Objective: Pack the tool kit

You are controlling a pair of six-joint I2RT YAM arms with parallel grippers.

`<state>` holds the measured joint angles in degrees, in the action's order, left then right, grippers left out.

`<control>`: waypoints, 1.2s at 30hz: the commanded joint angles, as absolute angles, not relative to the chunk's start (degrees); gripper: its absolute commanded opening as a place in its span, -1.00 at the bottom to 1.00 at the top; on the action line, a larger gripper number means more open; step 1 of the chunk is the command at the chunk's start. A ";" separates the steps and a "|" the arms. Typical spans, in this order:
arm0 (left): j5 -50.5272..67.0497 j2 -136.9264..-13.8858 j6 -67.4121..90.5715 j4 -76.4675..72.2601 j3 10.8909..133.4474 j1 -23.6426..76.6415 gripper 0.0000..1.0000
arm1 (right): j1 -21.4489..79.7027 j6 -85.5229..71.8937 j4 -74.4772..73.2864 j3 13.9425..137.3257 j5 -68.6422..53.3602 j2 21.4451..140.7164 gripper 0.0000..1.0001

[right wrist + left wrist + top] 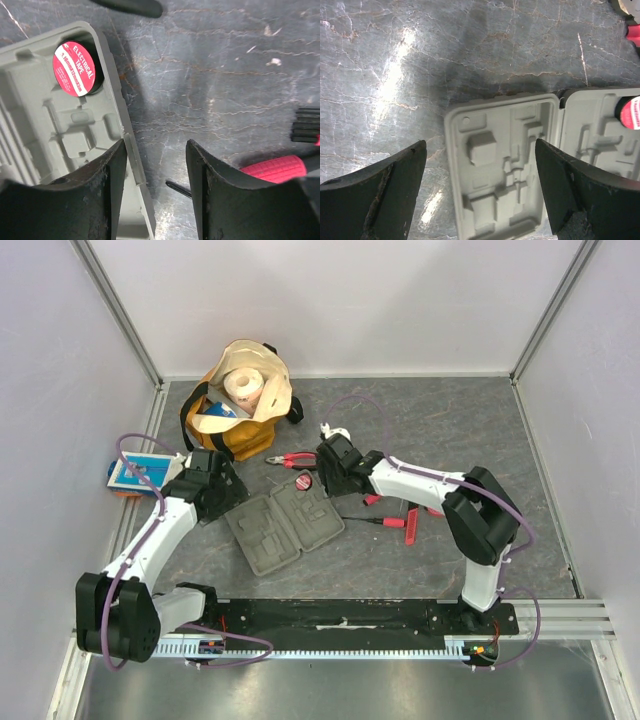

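The grey tool case (285, 527) lies open on the table, both moulded halves up. A round red-labelled tape roll (303, 482) sits in the far corner of its right half; it also shows in the right wrist view (74, 68). My left gripper (480, 187) is open and empty above the case's left half (505, 165). My right gripper (156, 187) is open and empty over the case's right edge (131, 150), with a screwdriver tip (177, 188) between the fingers. Red-and-black pliers (290, 460) lie behind the case. Red-handled screwdrivers (400, 518) lie to its right.
A tan-and-yellow bag (240, 405) with a paper roll stands at the back. A blue-and-white packet (140, 473) lies at the left edge. Walls close the table on three sides.
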<state>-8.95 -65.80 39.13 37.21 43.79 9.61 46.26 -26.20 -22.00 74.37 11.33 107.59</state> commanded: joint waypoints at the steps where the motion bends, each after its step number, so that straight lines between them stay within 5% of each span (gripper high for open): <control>1: -9.67 -64.25 39.55 36.13 43.42 9.14 0.89 | 43.86 -26.89 -23.46 75.77 13.18 101.87 0.16; 12: -1.85 -67.76 37.97 32.96 41.40 9.23 0.86 | 41.75 -26.46 -23.73 70.93 12.22 96.41 0.31; 17: -0.27 -68.99 39.02 32.78 40.61 9.23 0.50 | 41.57 -28.47 -24.34 71.45 12.03 97.12 0.18; 25: 3.77 -70.39 41.13 29.80 36.48 9.23 0.28 | 34.82 -42.79 -29.88 65.58 16.44 95.28 -0.06; 36: 3.52 -74.35 39.03 28.83 36.04 9.23 -0.12 | 29.18 -46.32 -27.60 62.32 12.84 95.89 -0.01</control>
<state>4.62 -73.34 39.42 29.93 36.47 9.34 30.04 -43.48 -29.32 62.37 13.93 97.19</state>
